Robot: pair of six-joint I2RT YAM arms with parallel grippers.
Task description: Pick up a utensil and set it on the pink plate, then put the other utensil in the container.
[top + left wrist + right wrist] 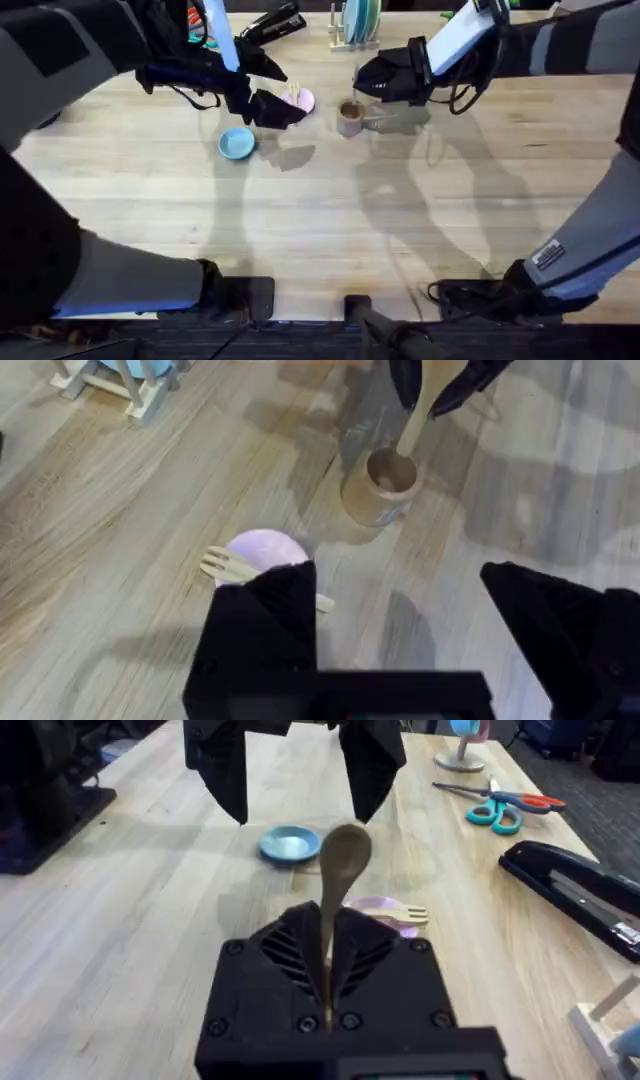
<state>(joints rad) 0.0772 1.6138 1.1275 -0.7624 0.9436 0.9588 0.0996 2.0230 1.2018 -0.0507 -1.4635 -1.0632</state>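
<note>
The pink plate (pixel 303 99) lies at the table's far middle with the wooden fork (pixel 230 567) across it, tines over the rim. My left gripper (pixel 400 590) hovers just over the plate's near side, open and empty. The tan container (pixel 349 117) stands upright right of the plate. Above it, my right gripper (pixel 328 955) is shut on the handle of the wooden spoon (pixel 340 870). In the left wrist view the spoon (pixel 420 415) slants down and its lower end reaches the container's (pixel 383 485) mouth.
A light blue plate (pixel 237 143) lies left of and nearer than the pink one. A dish rack (pixel 355 25), a black stapler (pixel 275 22) and scissors (pixel 505 808) line the far edge. The near half of the table is bare wood.
</note>
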